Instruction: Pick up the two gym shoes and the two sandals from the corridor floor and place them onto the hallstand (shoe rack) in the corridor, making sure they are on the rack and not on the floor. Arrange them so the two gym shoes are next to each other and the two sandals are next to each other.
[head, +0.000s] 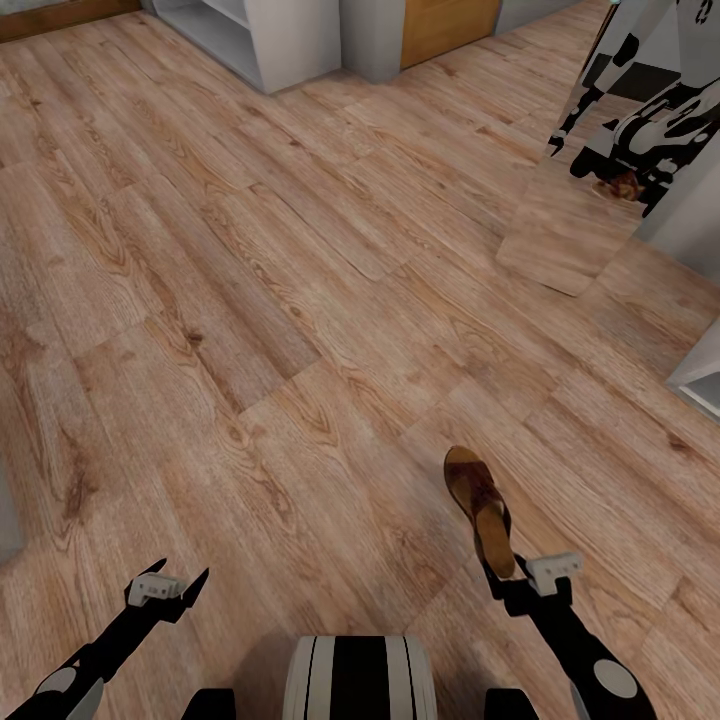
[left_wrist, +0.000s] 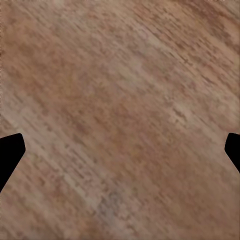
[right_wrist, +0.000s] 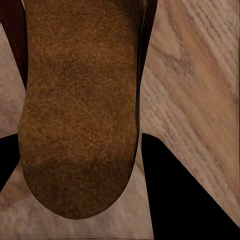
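Observation:
One sandal (head: 480, 505), maroon-brown with a tan footbed, hangs tilted on its edge just above the corridor floor (head: 300, 300) at the lower right of the head view. My right gripper (head: 497, 582) is shut on its heel end. In the right wrist view the tan footbed of the sandal (right_wrist: 80, 100) lies between the two black fingers (right_wrist: 170, 195) of the right gripper (right_wrist: 80, 170). My left gripper (head: 176, 586) stands open and empty at the lower left, over bare planks, and its wrist view shows the same open left gripper (left_wrist: 120, 150). The gym shoes are out of view.
A pale-grey open-shelved unit (head: 265, 40) stands at the far end, beside a wooden door (head: 445, 25). A leaning mirror (head: 600, 150) at the right reflects the robot. Another white unit's corner (head: 700, 375) juts in at the right edge. I cannot tell which unit is the hallstand.

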